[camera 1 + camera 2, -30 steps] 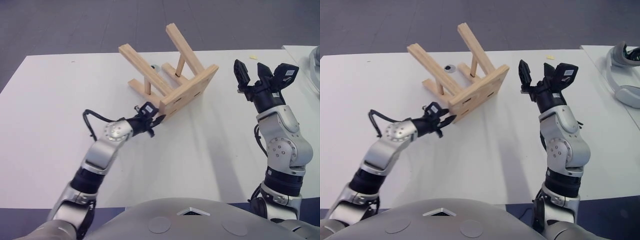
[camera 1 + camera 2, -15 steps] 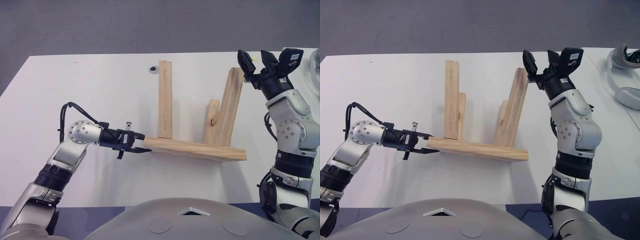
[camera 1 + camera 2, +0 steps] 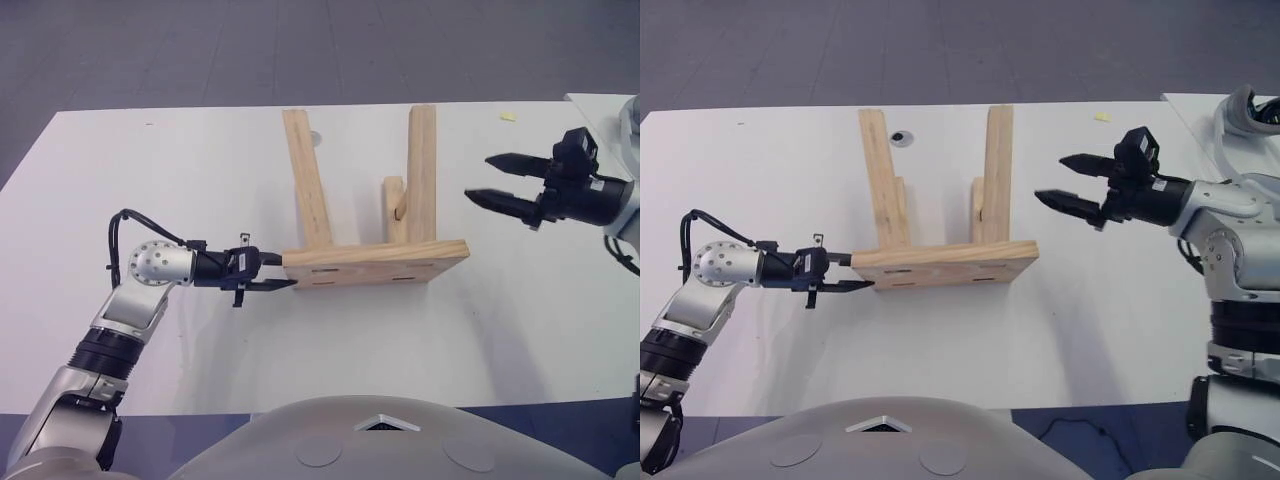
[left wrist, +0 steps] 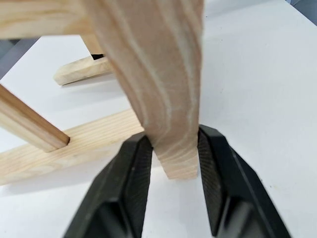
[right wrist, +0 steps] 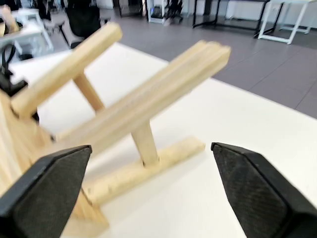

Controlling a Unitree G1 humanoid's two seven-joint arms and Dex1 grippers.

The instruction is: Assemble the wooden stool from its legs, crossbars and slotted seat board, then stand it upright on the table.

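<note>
Wooden stool (image 3: 375,225), assembled, lying on its side on the white counter (image 3: 150,170). The seat board (image 3: 375,265) stands on edge at the stool's near side, and the left pincer (image 3: 283,272) is clamped on the board's left end. The legs (image 3: 308,180) extend from the board toward the far side. The right pincer (image 3: 482,178), fingers spread wide, hovers right of the legs, apart from them.

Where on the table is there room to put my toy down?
Bare: the table left of the stool, the strip between the seat board and the near edge, and the patch right of the stool by the right gripper. Crowded: the middle, with the stool's legs and the left gripper on the seat board.
</note>
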